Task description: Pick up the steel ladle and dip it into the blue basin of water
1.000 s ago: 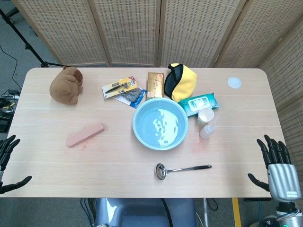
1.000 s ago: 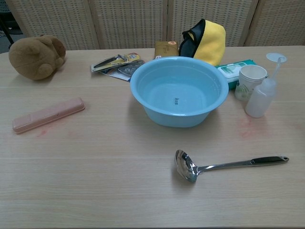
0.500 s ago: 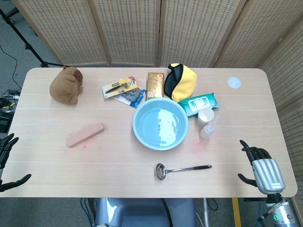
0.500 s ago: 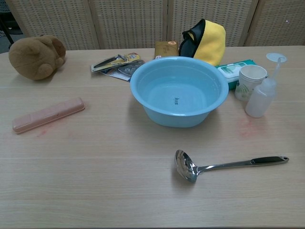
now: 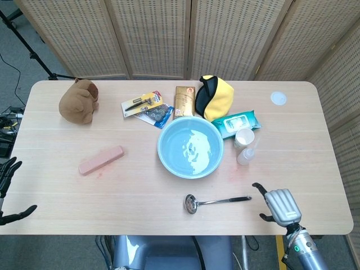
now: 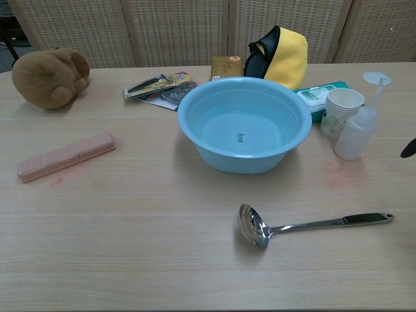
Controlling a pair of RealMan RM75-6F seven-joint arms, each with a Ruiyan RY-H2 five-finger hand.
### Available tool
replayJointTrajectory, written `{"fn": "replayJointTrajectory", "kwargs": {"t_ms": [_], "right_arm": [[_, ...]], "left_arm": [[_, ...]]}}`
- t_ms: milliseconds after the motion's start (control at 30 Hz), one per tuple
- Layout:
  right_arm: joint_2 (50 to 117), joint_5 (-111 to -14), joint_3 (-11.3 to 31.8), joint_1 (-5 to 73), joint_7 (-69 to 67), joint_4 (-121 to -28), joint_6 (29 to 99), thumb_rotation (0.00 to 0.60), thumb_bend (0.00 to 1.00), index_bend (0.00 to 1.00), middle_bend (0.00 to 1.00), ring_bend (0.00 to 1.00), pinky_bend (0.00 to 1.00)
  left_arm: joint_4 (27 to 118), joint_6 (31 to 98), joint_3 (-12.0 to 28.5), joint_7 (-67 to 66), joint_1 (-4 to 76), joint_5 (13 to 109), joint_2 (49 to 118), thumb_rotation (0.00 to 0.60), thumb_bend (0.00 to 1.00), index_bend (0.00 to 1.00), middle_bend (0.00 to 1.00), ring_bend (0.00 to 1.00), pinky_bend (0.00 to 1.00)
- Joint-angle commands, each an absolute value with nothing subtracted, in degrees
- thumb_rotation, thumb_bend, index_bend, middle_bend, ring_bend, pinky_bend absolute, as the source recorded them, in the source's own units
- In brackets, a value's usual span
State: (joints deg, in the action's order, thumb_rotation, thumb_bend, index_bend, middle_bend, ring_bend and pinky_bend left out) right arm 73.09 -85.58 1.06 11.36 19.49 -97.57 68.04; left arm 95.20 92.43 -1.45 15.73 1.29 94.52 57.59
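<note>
Steel ladle [image 5: 216, 201] lies flat on the counter [image 5: 140, 185], near the front edge, just in front of the blue basin [image 5: 190, 147]. Bowl end points to the robot's left, dark-tipped handle to the right. Nothing touches it. In the chest view the ladle [image 6: 305, 225] sits apart from the basin [image 6: 244, 123], bowl facing up.

Basin holds water; the surface shows light reflections in the head view.

Right hand [image 5: 278, 206] is over the counter's front right area, just beside the ladle's handle tip but not touching it. Fingers are half curled, thumb out toward the handle, holding nothing. In the chest view only a dark fingertip [image 6: 409, 148] shows at the right edge.

Left hand [image 5: 8, 191] is at the far left edge of the head view, off the counter, fingers apart, holding nothing.

Other items: brown plush toy [image 5: 79, 101] back left; pink case [image 5: 101, 160] left of the basin; packaged razor [image 5: 142, 103] and gold packet [image 5: 183, 100] behind the basin; yellow-and-black item [image 5: 214, 97]; wet-wipes pack [image 5: 236, 123]; paper cup [image 5: 243, 137] and clear squeeze bottle [image 5: 247, 153] just right of the basin; white disc [image 5: 278, 98] back right.
</note>
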Motion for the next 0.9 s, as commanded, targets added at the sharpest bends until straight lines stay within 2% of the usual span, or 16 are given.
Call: {"fn": "replayJointTrajectory", "kwargs": {"t_ms": [33, 200, 467, 900], "right_arm": [[76.1, -81.5, 1.9, 13.3, 24.6, -97.3, 65.0, 0.6, 0.01, 0.32, 0.86, 0.89, 1.0], [78.9, -77.0, 2.8, 15.0, 29.4, -97.1, 63.0, 0.6, 0.17, 0.37, 0.86, 0.89, 1.0], [82.9, -70.7, 3.1, 16.9, 36.8, -96.0, 62.1, 0.6, 0.36, 0.37, 0.86, 0.89, 1.0], [89.1, -65.7, 2.7, 18.5, 42.5, -92.9, 63.8, 0.6, 0.36, 0.37, 0.86, 0.89, 1.0]], "left_arm": [[95.1, 92.7, -1.4, 16.2, 1.2, 94.5, 57.4, 0.6, 0.02, 0.0, 0.0, 0.0, 0.0], [94.9, 92.8, -1.4, 16.8, 1.2, 94.6, 57.3, 0.6, 0.02, 0.0, 0.0, 0.0, 0.0], [94.8, 92.9, -1.3, 16.9, 1.1, 94.6, 57.2, 0.6, 0.02, 0.0, 0.0, 0.0, 0.0], [95.2, 93.2, -1.3, 16.4, 0.9, 94.6, 57.3, 0.6, 0.02, 0.0, 0.0, 0.0, 0.0]]}}
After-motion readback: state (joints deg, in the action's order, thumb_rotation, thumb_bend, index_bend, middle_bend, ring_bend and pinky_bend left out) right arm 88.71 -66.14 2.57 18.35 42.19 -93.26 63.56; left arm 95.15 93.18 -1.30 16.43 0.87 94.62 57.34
